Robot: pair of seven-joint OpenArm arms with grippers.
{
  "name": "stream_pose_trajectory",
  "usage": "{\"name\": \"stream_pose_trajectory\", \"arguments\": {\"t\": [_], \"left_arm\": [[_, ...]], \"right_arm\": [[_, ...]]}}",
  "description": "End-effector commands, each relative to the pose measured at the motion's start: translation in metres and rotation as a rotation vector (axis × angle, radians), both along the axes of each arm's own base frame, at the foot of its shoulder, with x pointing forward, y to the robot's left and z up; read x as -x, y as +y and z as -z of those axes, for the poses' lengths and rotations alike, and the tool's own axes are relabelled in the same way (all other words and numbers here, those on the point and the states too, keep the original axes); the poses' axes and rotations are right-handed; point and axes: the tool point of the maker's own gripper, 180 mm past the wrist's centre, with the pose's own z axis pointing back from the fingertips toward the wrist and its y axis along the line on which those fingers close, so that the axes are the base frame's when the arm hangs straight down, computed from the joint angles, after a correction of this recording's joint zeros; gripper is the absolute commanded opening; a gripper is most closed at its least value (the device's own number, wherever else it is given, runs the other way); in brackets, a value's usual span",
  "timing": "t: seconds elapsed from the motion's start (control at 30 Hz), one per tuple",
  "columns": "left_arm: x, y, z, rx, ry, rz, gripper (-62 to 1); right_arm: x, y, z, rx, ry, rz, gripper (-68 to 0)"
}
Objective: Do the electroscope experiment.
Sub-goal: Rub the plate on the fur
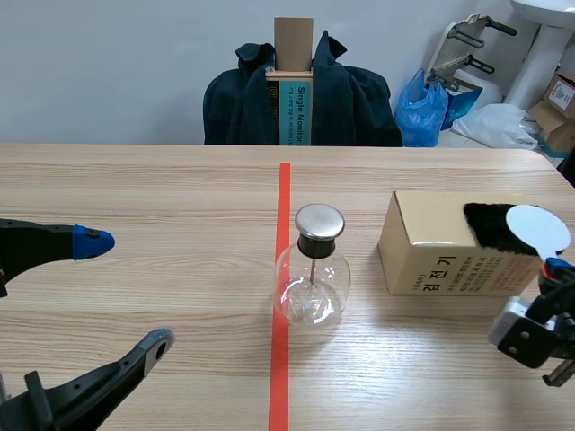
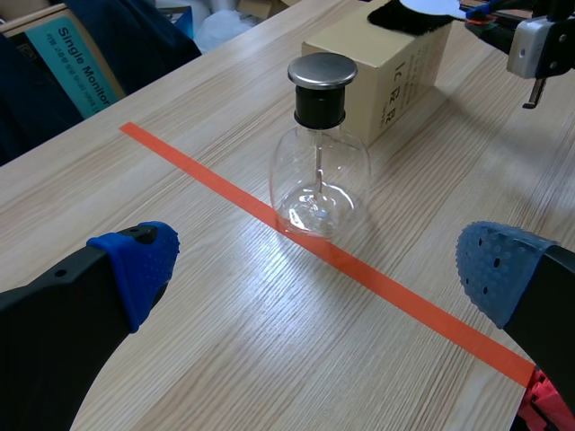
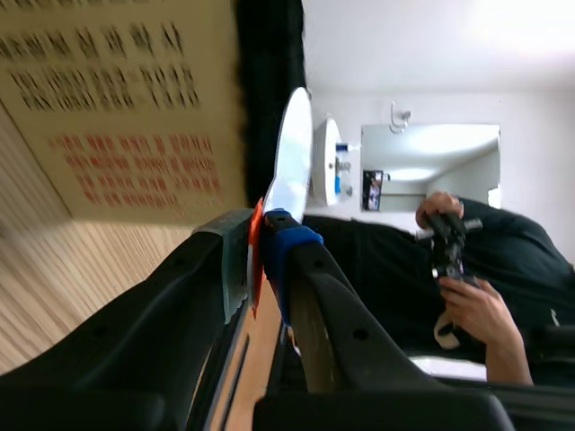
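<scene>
The electroscope (image 1: 311,269) (image 2: 319,153), a clear glass flask with a black neck and a round metal cap, stands on the orange-red tape line at mid table. My left gripper (image 1: 126,292) (image 2: 314,269) rests open to its left, with nothing between its blue pads. On the right lies a cardboard box (image 1: 431,247) (image 3: 117,108) with a black fur pad (image 1: 490,226) (image 3: 269,90) on top. A white disc (image 1: 537,229) (image 3: 292,153) leans on the fur. My right gripper (image 1: 552,269) (image 3: 259,229) is shut on the disc's thin orange handle at the box's right end.
A chair draped with a dark jacket (image 1: 301,99) stands across the table. A blue bag (image 1: 422,108) and other clutter lie behind at the right. In the right wrist view, a person's hand (image 3: 463,296) shows in the background. Bare table lies between flask and box.
</scene>
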Motion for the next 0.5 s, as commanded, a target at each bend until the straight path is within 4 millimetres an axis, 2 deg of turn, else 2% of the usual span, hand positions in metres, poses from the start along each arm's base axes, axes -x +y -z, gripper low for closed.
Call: {"name": "stream_pose_trajectory", "arguments": {"t": [0.0, 0.2, 0.47], "left_arm": [[0.000, -0.004, -0.005, 0.029, -0.010, 0.000, 1.4], [0.000, -0.003, -0.003, 0.021, -0.003, -0.001, 1.4], [-0.012, 0.009, 0.016, -0.059, 0.037, -0.028, 1.4]], "right_arm": [[-0.005, -0.017, -0.019, 0.038, -0.046, 0.027, -66.7], [-0.012, -0.036, -0.061, 0.079, -0.156, 0.069, -66.7], [-0.015, -0.047, -0.157, 0.088, -0.455, 0.118, -66.7]]}}
